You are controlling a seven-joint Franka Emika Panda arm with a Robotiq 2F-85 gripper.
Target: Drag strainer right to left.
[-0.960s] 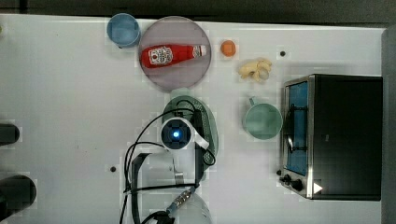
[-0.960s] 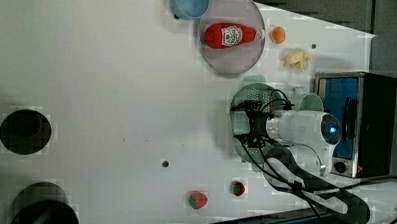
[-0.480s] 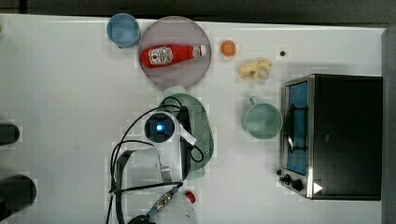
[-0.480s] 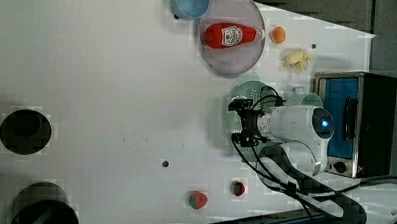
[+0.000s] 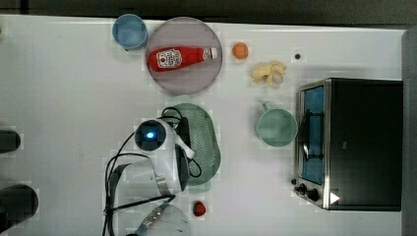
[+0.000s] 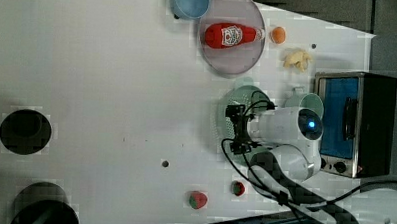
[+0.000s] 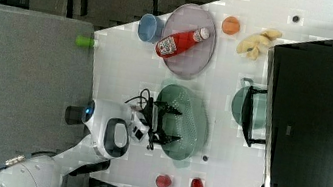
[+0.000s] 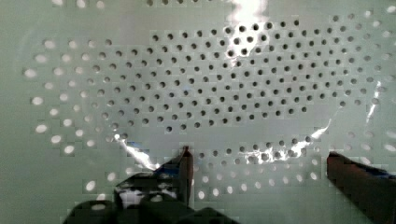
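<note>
The pale green oval strainer (image 5: pixel 204 142) lies mid-table, just below the plate in the top view, and its dotted inside shows in the right view (image 7: pixel 190 122). My gripper (image 7: pixel 172 124) reaches down into the bowl, open, with both fingers spread apart inside it and nothing between them. In the left view the gripper (image 6: pixel 235 128) stands at the strainer's (image 6: pixel 232 99) left wall. From the wrist, the perforated floor (image 8: pixel 201 93) is close, and a dark fingertip (image 8: pixel 186 170) stands on each side.
A grey-pink plate (image 5: pixel 162 81) with a ketchup bottle (image 5: pixel 179 56) sits above the strainer in the top view, beside a blue cup (image 5: pixel 130 31). A green mug (image 5: pixel 276 127) and a toaster oven (image 5: pixel 354 142) stand to the right. Dark round objects (image 5: pixel 17 204) sit far left.
The wrist has moved toward the top view's left, and the strainer has slid a little that way with it. The fingers stay spread.
</note>
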